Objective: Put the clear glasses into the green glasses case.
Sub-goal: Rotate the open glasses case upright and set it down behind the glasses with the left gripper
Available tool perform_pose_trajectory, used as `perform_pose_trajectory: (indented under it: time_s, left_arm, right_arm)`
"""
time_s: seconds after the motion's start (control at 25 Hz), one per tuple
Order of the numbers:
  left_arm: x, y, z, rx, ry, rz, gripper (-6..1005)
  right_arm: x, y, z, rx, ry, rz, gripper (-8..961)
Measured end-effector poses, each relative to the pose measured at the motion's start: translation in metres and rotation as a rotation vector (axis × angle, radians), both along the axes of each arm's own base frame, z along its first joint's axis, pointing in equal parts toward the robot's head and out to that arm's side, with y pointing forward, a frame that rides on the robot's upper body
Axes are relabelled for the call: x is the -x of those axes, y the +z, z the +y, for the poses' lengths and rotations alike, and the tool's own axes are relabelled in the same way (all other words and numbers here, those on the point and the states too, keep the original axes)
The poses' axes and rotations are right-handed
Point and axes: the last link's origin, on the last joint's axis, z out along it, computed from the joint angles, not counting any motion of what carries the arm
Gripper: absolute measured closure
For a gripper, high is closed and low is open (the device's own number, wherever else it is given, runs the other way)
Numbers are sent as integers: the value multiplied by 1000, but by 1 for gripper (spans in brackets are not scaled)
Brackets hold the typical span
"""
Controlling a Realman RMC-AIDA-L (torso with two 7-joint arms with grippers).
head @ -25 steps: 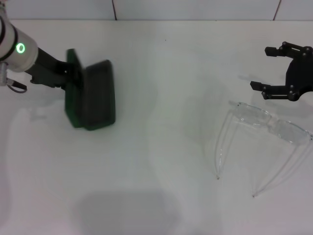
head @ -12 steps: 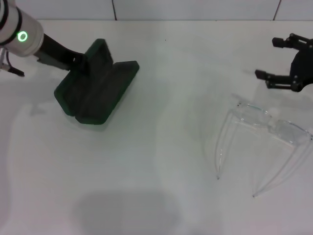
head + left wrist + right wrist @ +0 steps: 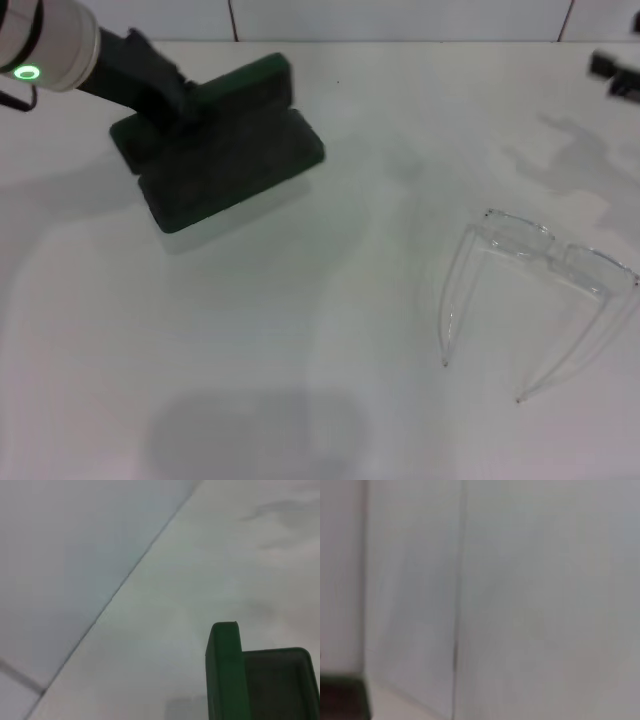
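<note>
The green glasses case (image 3: 225,150) hangs open above the table at the back left, casting a shadow underneath. My left gripper (image 3: 168,95) is shut on its far side. In the left wrist view one green wall of the case (image 3: 223,672) and its dark lining (image 3: 277,685) show. The clear glasses (image 3: 545,248) rest on the white table at the right, lens toward the back, both thin arms pointing toward the front. Only a dark, blurred piece of my right gripper (image 3: 618,75) shows at the head view's far right edge, behind the glasses and well apart from them.
The white table (image 3: 320,330) runs back to a pale tiled wall (image 3: 400,18). The right wrist view holds mostly blurred wall (image 3: 520,600), with a dark object in the bottom-left corner.
My left arm has lifted the open case and swung it back and to the right, turning it. My right gripper has pulled away from the glasses to the picture's right edge.
</note>
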Motion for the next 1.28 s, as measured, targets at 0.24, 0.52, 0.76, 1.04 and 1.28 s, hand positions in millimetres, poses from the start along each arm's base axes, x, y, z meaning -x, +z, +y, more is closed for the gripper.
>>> perform_pose_trajectory:
  time_s: [0.24, 0.52, 0.76, 1.04, 1.28]
  left_arm:
    - [-4, -10, -9, 114, -222, 53, 791]
    - [-14, -46, -15, 159, -338, 33, 789]
    - [-14, -80, -18, 163, -423, 75, 787]
    - [-18, -104, -16, 154, -444, 85, 785]
    - [-21, -113, -9, 137, -455, 87, 783]
  right_arm:
    - [-12, 23, -9, -36, -78, 132, 171]
    - [-26, 32, -30, 1, -118, 166, 173]
    - [-27, 29, -38, 25, -114, 166, 175]
    - [-25, 21, -41, 62, -107, 155, 177]
    - [-24, 19, -42, 76, -98, 154, 179]
